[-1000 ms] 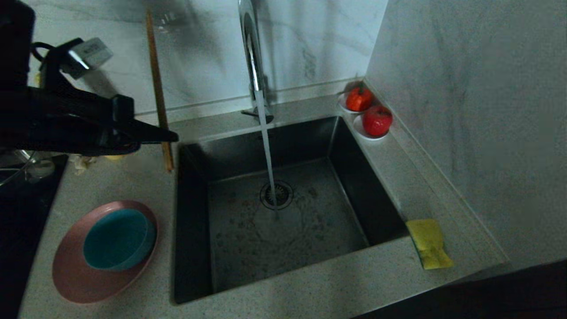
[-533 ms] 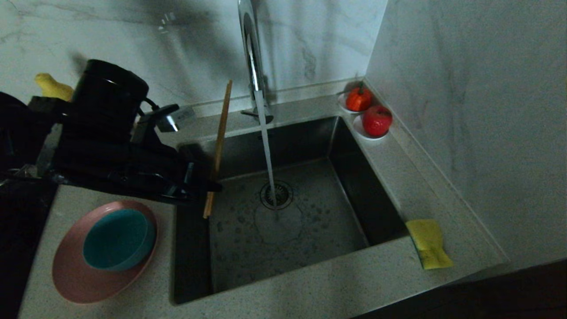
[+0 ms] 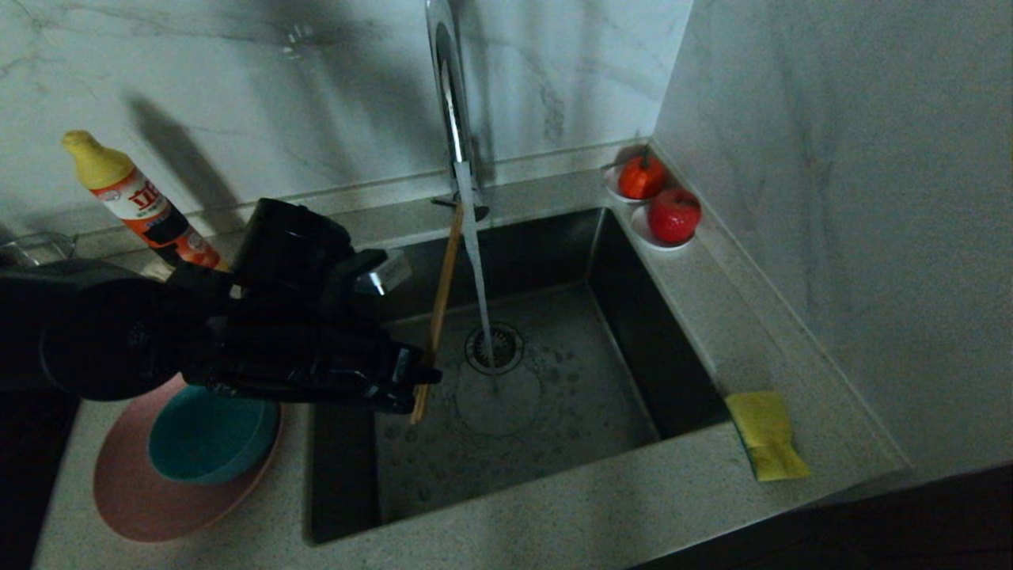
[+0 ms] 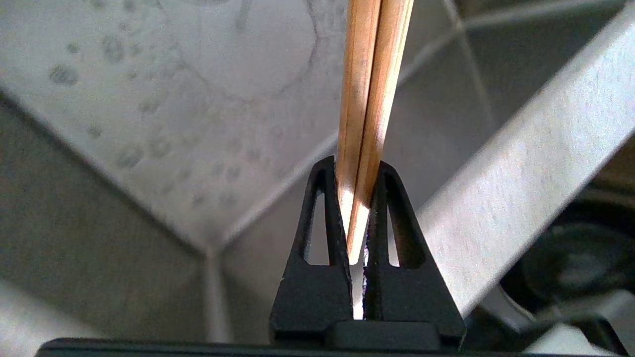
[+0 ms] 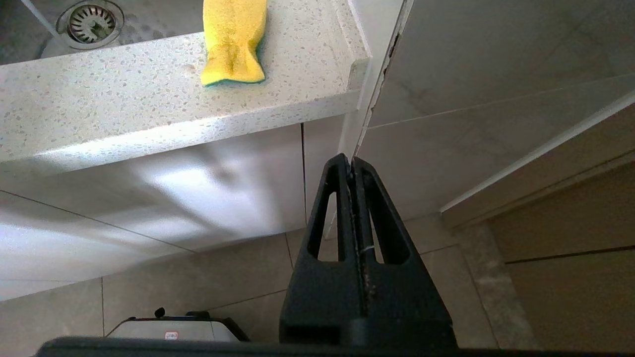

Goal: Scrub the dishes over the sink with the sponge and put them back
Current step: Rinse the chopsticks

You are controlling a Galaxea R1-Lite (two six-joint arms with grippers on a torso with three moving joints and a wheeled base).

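Observation:
My left gripper (image 3: 423, 376) hangs over the left half of the sink (image 3: 641, 317), shut on the lower end of the wooden chopsticks (image 3: 439, 293). The pair stands nearly upright, its upper end close beside the running water stream (image 3: 477, 269). In the left wrist view the chopsticks (image 4: 372, 89) are pinched side by side in the left gripper (image 4: 354, 171). The teal bowl (image 3: 206, 439) sits on the pink plate (image 3: 134, 507) left of the sink, partly hidden by my arm. The yellow sponge (image 3: 766, 435) lies on the front right counter. My right gripper (image 5: 351, 166) is parked shut higher than the counter edge.
The chrome faucet (image 3: 447, 95) runs water onto the drain strainer (image 3: 495, 348). A dish-soap bottle (image 3: 134, 202) stands at the back left. Two white saucers with red fruit (image 3: 661, 202) sit at the sink's back right corner. A wall closes the right side.
My left arm has swung from the back left counter to the right and forward over the sink, carrying the chopsticks close to the water stream. The soap bottle is now uncovered.

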